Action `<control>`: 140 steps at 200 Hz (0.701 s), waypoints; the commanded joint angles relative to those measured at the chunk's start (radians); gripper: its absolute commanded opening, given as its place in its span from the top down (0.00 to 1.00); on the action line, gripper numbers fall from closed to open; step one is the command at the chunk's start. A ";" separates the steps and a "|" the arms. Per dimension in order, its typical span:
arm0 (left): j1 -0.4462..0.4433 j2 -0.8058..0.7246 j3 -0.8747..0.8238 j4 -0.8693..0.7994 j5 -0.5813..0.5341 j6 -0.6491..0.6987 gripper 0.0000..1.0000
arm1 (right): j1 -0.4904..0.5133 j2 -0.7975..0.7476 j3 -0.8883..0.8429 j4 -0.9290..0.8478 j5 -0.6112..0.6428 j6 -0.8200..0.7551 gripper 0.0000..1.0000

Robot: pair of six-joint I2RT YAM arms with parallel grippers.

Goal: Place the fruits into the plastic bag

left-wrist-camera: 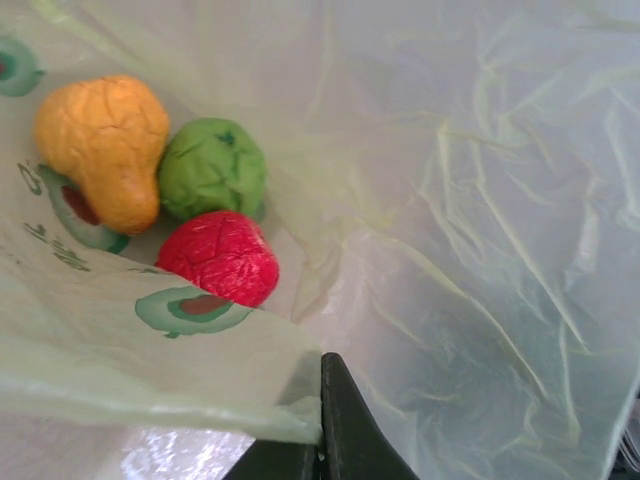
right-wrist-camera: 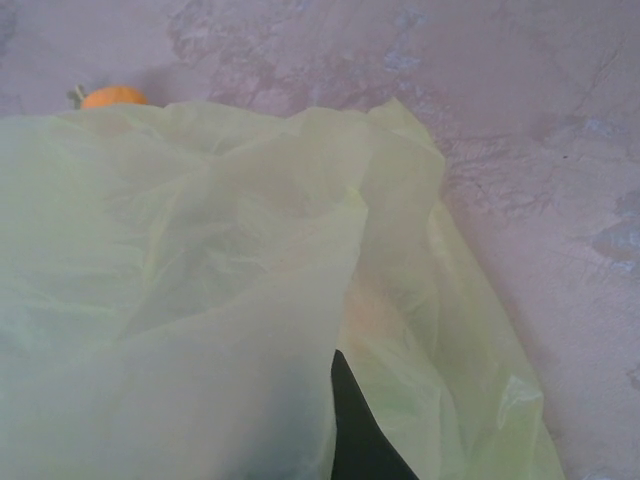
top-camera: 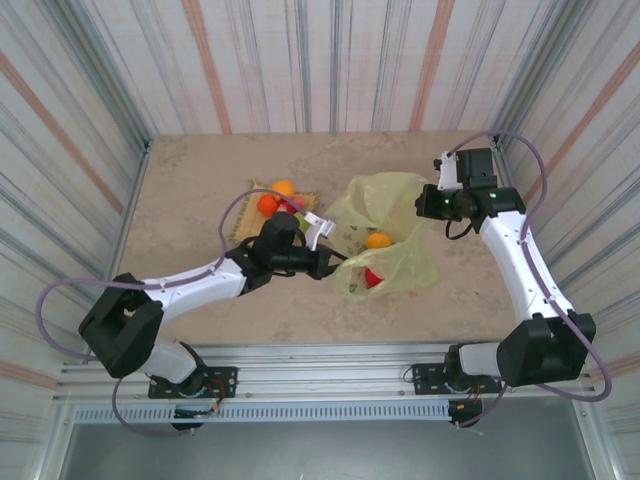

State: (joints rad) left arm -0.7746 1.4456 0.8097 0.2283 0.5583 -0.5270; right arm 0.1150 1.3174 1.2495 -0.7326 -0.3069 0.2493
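Observation:
The translucent yellow-green plastic bag (top-camera: 390, 215) lies on the table's middle right, mouth toward the left arm. My left gripper (top-camera: 331, 265) is shut on the bag's near-left rim (left-wrist-camera: 250, 400), its dark fingers (left-wrist-camera: 345, 430) pinching the film. Inside the bag (left-wrist-camera: 480, 200) lie an orange pear-shaped fruit (left-wrist-camera: 105, 150), a green fruit (left-wrist-camera: 212, 168) and a red fruit (left-wrist-camera: 220, 257). My right gripper (top-camera: 426, 202) holds the bag's far-right edge; in its wrist view the film (right-wrist-camera: 200, 300) drapes over one black finger (right-wrist-camera: 360, 430). More fruits (top-camera: 283, 188) rest on the mat.
A woven straw-yellow mat (top-camera: 310, 198) lies left of the bag with an orange, a red-orange (top-camera: 267, 205) and a pinkish fruit (top-camera: 296, 206) on it. Striped walls enclose the table on three sides. An orange fruit (right-wrist-camera: 113, 97) peeks past the bag's top.

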 commanded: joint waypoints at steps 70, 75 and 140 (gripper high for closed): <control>0.149 -0.184 -0.038 -0.225 -0.028 0.147 0.27 | 0.026 0.062 0.002 0.042 -0.044 -0.005 1.00; 0.163 -0.205 -0.045 -0.232 -0.026 0.154 0.24 | 0.026 0.062 0.004 0.043 -0.046 -0.005 1.00; 0.454 -0.274 -0.016 -0.352 -0.196 0.082 0.15 | 0.031 0.078 0.011 0.060 -0.064 -0.001 1.00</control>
State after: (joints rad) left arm -0.4030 1.1294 0.7563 -0.0246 0.4763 -0.4160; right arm 0.1379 1.3781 1.2491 -0.6880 -0.3454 0.2497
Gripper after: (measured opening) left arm 0.844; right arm 0.048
